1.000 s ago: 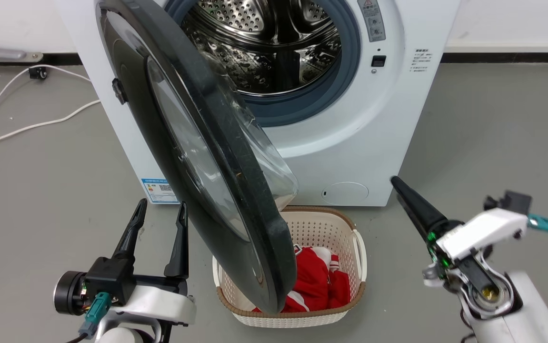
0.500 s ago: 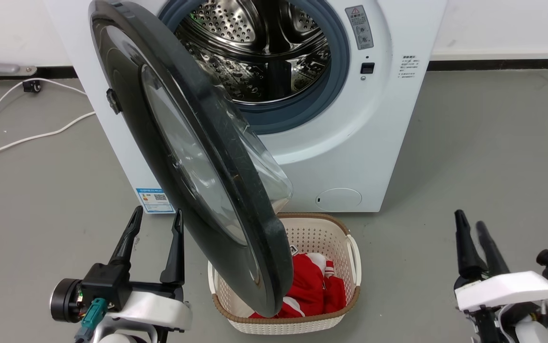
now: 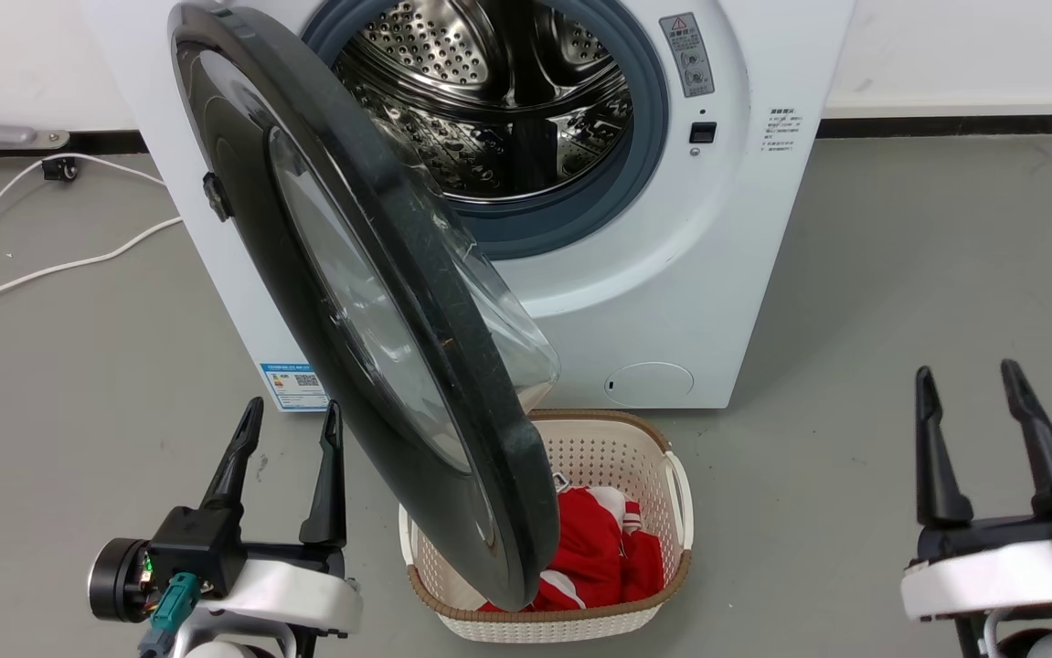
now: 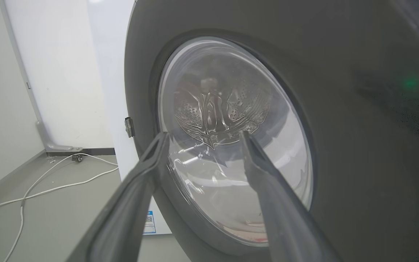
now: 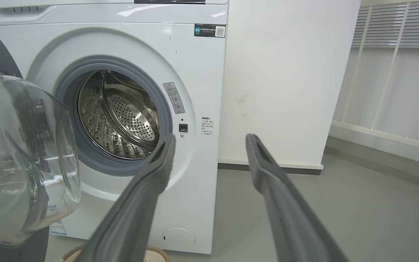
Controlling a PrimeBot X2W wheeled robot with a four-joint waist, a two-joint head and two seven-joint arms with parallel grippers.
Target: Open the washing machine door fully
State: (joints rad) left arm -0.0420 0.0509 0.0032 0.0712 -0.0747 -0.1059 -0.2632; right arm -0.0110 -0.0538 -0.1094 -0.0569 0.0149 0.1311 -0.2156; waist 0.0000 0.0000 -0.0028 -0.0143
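Washing machine door (image 3: pixel 370 302): round, glossy black.

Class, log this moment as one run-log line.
washing machine door: open, unheld | left gripper: open, beside door | right gripper: open, apart | laundry basket: on floor

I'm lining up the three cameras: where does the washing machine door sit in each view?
Head view: washing machine door, upper left to bottom centre.
Left wrist view: door across centre and right.
Right wrist view: door at left edge.
Shared landmark: steel drum.
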